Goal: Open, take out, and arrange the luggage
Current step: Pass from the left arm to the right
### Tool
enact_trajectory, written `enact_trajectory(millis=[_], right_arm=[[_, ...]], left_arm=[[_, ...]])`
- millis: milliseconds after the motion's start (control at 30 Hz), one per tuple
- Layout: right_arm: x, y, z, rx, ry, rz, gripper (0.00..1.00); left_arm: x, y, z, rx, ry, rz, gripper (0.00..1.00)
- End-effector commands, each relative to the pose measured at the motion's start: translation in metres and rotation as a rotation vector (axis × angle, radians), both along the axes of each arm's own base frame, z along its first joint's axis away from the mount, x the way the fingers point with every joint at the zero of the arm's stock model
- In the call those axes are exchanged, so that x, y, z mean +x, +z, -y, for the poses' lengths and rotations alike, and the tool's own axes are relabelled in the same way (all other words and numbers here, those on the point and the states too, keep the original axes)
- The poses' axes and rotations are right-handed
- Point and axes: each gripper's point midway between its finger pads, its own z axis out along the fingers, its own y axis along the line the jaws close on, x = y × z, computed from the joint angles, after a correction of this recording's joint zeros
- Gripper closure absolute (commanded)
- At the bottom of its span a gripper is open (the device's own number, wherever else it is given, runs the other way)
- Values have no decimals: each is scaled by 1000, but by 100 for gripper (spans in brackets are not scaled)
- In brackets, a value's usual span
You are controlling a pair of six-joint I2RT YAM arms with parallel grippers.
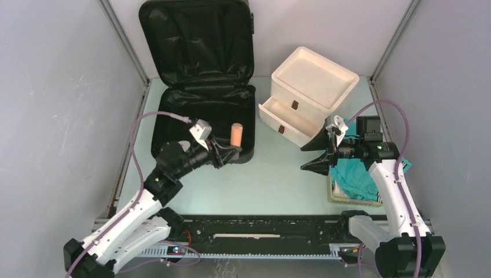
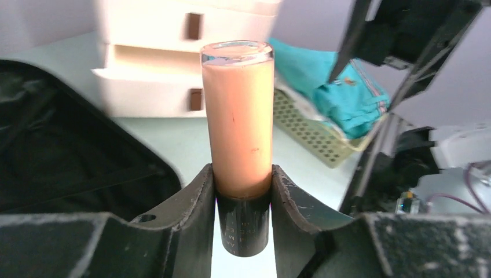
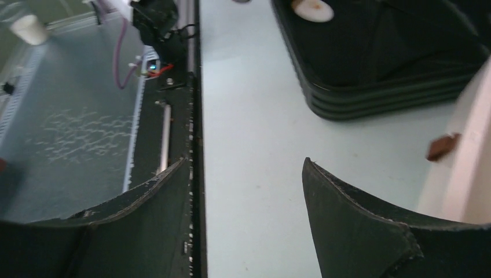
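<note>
take-out step: our left fingers (image 2: 194,202) clamp a peach cylindrical plastic bottle (image 2: 237,116) over the open black ribbed hard-shell luggage (image 1: 197,113), back-left on the counter (image 1: 272,174). right fingers (image 3: 359,220) stand apart, empty. next we need a clear placing spot.

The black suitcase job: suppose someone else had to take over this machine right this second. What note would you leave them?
The left gripper is shut on the bottle, gripped near its dark cap end, upright, at the front right corner of the suitcase.
The right gripper is open and empty, over the table in front of the white drawer box.
Done: suitcase open, lid leaning on the back wall; a teal cloth lies in the basket.
Left: carry the bottle out and set it down, probably in a drawer or the basket. I see a small pale object still in the case.
</note>
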Motion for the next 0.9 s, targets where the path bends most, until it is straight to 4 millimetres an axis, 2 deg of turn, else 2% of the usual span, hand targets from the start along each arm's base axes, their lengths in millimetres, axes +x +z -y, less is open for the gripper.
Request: enact_trajectory(millis=[0,167,400,567,733,867], right_arm=[[-21,19,-20,70,128,-25,20],[-34,27,-33,86,207,-53,21],[-29,37,-42,73,122,-130,20],[-26,46,-46,100,69,-216,21],[-5,44,-52,108,-99,-318,24],[-14,49,-60,122,-69,-337,27]], left_arm=[[-28,45,26,-234,-41,103,100],[-48,45,65,-254,-49,93,100],[-51,44,117,-221,-17,57,100],[-51,43,136,-213,-2,33,100],[-53,44,149,-209,-12,25,100],[-54,43,155,-229,-18,9,100]])
